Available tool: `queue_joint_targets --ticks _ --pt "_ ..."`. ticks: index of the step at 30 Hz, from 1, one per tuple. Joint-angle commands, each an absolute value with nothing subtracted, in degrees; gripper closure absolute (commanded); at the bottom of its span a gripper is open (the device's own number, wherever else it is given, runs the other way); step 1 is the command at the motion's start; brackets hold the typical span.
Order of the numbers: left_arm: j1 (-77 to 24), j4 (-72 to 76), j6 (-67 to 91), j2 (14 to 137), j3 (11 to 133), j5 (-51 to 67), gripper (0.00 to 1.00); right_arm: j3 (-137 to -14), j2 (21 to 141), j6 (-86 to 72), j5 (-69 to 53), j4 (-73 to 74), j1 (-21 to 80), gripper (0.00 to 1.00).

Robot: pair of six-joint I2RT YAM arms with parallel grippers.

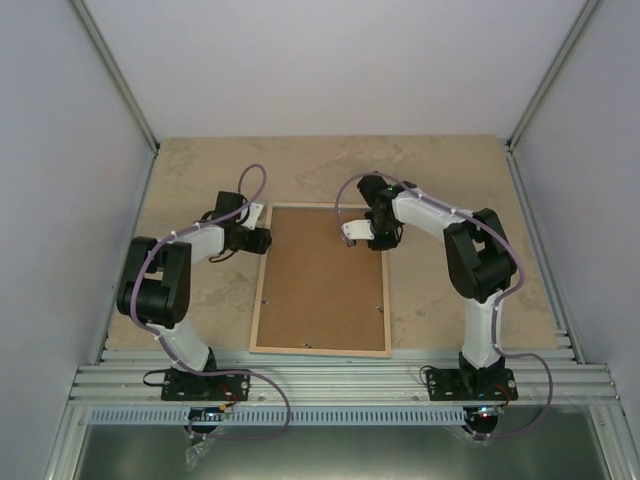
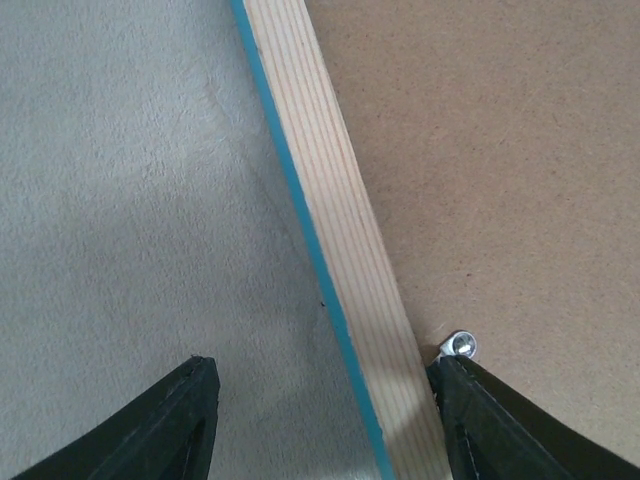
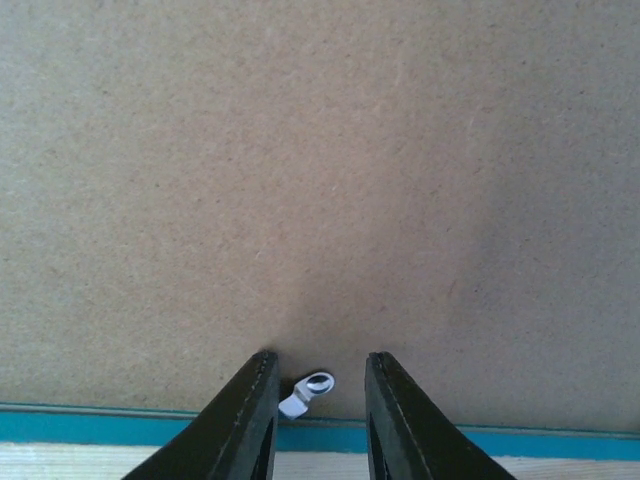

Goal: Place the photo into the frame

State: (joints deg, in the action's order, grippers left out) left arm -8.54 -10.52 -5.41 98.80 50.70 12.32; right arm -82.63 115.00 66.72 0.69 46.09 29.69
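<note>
The frame (image 1: 320,350) lies face down on the counter (image 1: 200,165) with the hardboard backing panel (image 1: 315,290) seated in it; no photo shows. The right gripper (image 3: 320,358), narrowly parted and empty, brackets a metal turn clip (image 3: 308,392), which wants a gentle sideways nudge. The left gripper (image 2: 322,370), wide open and empty, straddles the rim.

- The frame (image 1: 261,285) lies flat at the middle of the table (image 1: 190,170), with the backing panel (image 1: 318,290) set inside it.
- The left gripper (image 1: 264,238) sits at the frame's 10 o'clock, straddling its left rail.
- The right gripper (image 1: 379,241) is over the panel at 1 o'clock, with a small clip (image 3: 308,390) between its jaws, just beside the right rail.
</note>
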Motion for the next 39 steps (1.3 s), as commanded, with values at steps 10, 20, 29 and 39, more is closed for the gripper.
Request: queue_joint_targets --ticks 10,20,29,39 --pt "-8.35 -14.32 -7.26 102.12 49.92 2.77 0.4 -89.43 122.29 64.13 6.08 56.27 26.81 0.8" --pt "-8.35 -14.15 -7.9 102.28 49.88 0.66 0.43 -82.83 119.52 70.44 13.61 51.83 27.14 0.9" --pt "-8.84 -14.15 -8.76 102.65 49.68 0.26 0.47 -72.38 111.72 82.08 18.54 36.24 28.15 0.92" --pt "-9.56 -14.78 -7.91 102.63 50.91 -0.04 0.45 -90.38 114.91 69.73 7.74 49.43 27.88 0.73"
